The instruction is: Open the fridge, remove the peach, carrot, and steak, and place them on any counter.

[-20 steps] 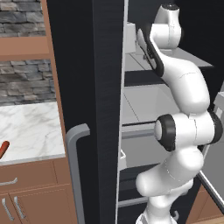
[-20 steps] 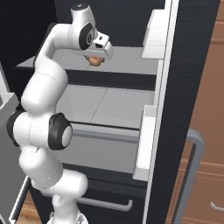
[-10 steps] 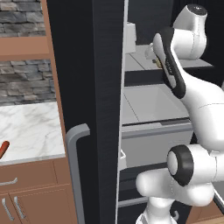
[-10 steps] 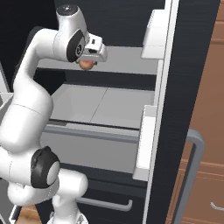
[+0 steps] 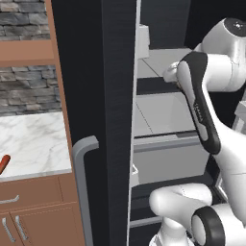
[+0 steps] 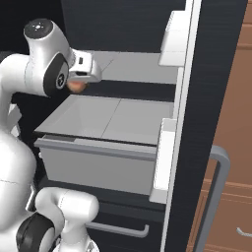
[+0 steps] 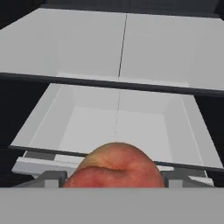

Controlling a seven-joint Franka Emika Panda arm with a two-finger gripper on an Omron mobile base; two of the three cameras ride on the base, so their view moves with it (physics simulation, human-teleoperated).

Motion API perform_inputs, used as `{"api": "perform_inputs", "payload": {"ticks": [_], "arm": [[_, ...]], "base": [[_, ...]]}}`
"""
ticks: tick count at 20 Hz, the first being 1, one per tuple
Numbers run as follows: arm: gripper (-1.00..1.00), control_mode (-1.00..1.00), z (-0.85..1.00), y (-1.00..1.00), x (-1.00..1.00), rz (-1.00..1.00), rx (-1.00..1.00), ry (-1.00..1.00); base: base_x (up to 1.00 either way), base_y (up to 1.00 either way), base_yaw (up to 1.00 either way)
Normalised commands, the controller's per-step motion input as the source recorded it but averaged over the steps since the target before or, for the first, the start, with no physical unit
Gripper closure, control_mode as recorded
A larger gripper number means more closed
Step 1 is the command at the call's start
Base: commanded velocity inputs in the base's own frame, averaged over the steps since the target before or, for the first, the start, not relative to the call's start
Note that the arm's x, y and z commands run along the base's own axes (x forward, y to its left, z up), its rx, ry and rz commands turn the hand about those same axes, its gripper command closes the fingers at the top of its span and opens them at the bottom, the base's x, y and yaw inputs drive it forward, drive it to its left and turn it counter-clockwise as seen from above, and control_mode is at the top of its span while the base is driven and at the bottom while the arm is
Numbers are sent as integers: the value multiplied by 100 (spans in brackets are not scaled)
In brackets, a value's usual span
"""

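A: What could trip you here?

B: Going left to right: the open fridge (image 5: 103, 96) door stands beside your arm, so a wide swing toward the counter (image 5: 33, 139) could clip it and jar the peach (image 7: 116, 166) loose.

A: And the peach?

B: Round, pinkish-red with a paler patch, held between the gripper (image 6: 78, 83) jaws above the fridge shelves.

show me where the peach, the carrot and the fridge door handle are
peach (image 7: 114, 166), hand view, middle of its skin.
carrot (image 5: 4, 165), left base view, its visible end on the counter.
fridge door handle (image 5: 79, 192), left base view, the vertical bar.
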Motion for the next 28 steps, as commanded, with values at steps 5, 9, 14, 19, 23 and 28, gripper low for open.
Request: {"api": "perform_inputs", "payload": {"ticks": [5, 9, 14, 19, 23, 28], "arm": [[100, -100, 12, -5, -86, 0, 0, 0], [100, 100, 0, 0, -62, 0, 0, 0], [100, 100, 0, 0, 0, 0, 0, 0], [100, 100, 0, 0, 0, 0, 0, 0], [100, 100, 0, 0, 0, 0, 0, 0], [100, 100, 0, 0, 0, 0, 0, 0]], "base": [[0, 0, 0], [-21, 0, 0], [-95, 0, 0], [-100, 0, 0], [-76, 14, 0], [-28, 64, 0]]}}
